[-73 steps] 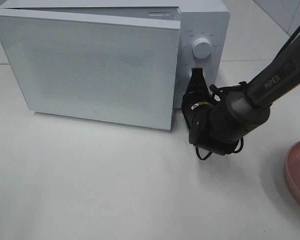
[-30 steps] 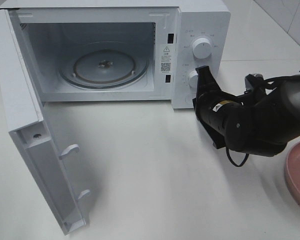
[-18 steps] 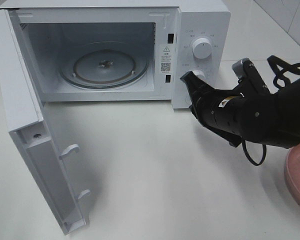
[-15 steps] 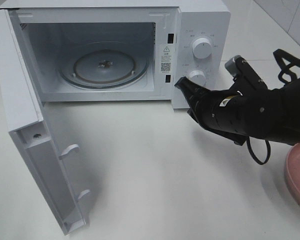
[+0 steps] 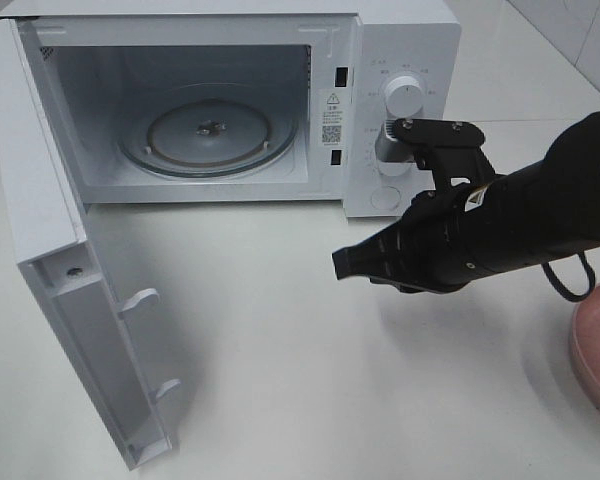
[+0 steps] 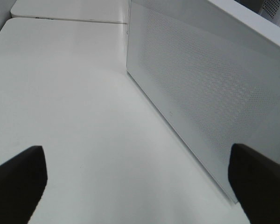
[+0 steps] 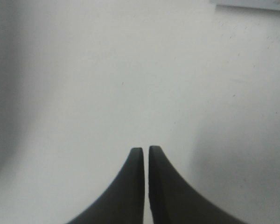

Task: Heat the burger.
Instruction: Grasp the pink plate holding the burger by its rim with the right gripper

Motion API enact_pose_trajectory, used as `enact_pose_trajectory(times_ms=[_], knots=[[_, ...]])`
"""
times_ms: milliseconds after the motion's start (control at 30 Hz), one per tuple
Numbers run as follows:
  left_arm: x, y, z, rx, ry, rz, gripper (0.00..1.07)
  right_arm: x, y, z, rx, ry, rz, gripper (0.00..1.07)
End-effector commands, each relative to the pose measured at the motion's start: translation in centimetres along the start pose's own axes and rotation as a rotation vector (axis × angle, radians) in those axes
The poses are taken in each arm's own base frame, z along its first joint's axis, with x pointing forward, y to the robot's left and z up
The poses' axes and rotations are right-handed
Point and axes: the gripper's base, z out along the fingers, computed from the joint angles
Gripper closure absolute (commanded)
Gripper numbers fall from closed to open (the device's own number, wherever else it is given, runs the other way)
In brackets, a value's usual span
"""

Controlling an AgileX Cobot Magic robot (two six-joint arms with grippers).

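While the microwave (image 5: 400,40) stands with its door (image 5: 50,250) swung wide to the left, the right fingers (image 5: 355,260) are pressed together with nothing between them. They hang over the counter (image 5: 280,380) just in front of the control panel, below its two knobs (image 5: 403,97), and point toward the left of the high view. The right wrist view shows the same closed tips (image 7: 130,186) over bare white surface. The left fingers (image 6: 18,182) are spread wide and hold nothing, near the perforated outer face of the door (image 6: 205,88). A glass turntable (image 5: 208,130) lies in the cavity. A pink plate (image 5: 595,350) sits at the counter's right edge, partly out of frame. Where the burger is cannot be told from these views.
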Motion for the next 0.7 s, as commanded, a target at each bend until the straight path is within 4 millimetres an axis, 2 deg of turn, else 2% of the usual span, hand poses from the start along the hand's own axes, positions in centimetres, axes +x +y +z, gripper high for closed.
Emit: enact_pose_trajectory(times_ms=[33,167,267,333,400,600,667,700], knots=[[0.2,-0.1,-0.2,0.002,-0.015,-0.006,0.09,0.3,0.1,-1.0,-0.015,0.069,-0.113,1.04],[0.2,-0.1,-0.2,0.002,-0.015,-0.006,0.09,1.0,0.0,-2.7,-0.008,0.181,-0.232,1.02],[0.2,-0.1,-0.2,0.002,-0.015,-0.006,0.09,1.5,-0.3,-3.7,0.013,0.249,-0.254,1.02],[0.2,-0.1,-0.2,0.002,-0.015,-0.006,0.09,1.6,-0.4,-4.1,0.023,0.267,-0.255,1.01],[0.2,-0.1,-0.2,0.002,-0.015,-0.006,0.09,1.8,-0.7,-5.5,0.066,0.311,-0.245,1.0],[0.2,-0.1,-0.2,0.002,-0.015,-0.006,0.09,1.8,-1.0,-6.8,0.11,0.314,-0.205,0.97],[0.2,-0.1,-0.2,0.002,-0.015,-0.006,0.09,1.5,-2.4,-8.3,0.177,0.297,-0.151,0.9],[0.2,-0.1,-0.2,0.002,-0.015,-0.006,0.09,1.5,-2.4,-8.3,0.177,0.297,-0.151,0.9]])
